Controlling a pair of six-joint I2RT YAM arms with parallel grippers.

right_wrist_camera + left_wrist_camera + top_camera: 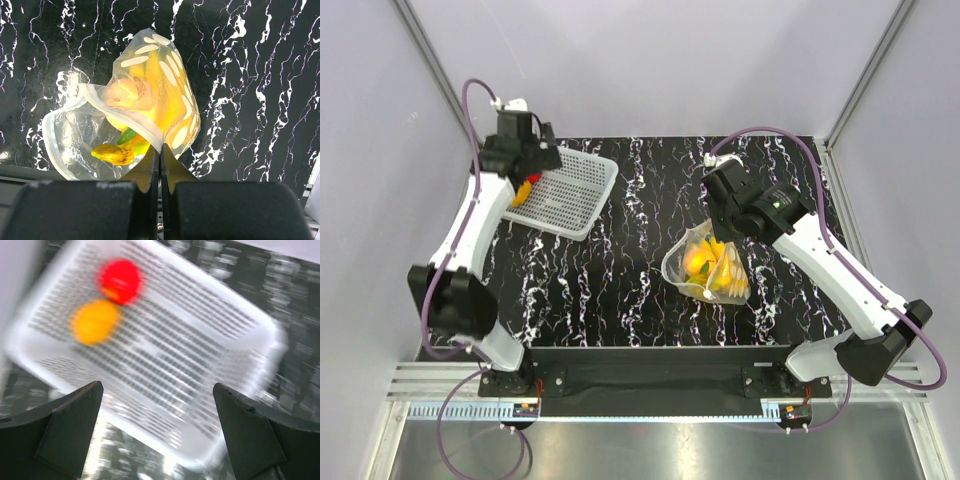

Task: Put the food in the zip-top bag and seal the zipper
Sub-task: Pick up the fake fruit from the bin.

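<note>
The right gripper point(160, 148) pinches the rim of the crinkly, clear zip-top bag point(165, 70). The left gripper point(157, 387), fingers spread wide, hangs over a perforated white basket point(175, 340). The round red fruit point(119, 281) and orange fruit point(95, 321) in it are blurred.

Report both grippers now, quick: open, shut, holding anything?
Left gripper: open, empty, above the white basket.
Right gripper: shut, pinching the zip-top bag at its rim.

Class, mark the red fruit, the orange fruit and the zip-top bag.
red fruit point(119, 281), left wrist view, its middle.
orange fruit point(95, 321), left wrist view, its middle.
zip-top bag point(170, 65), right wrist view, its printed upper side.
</note>
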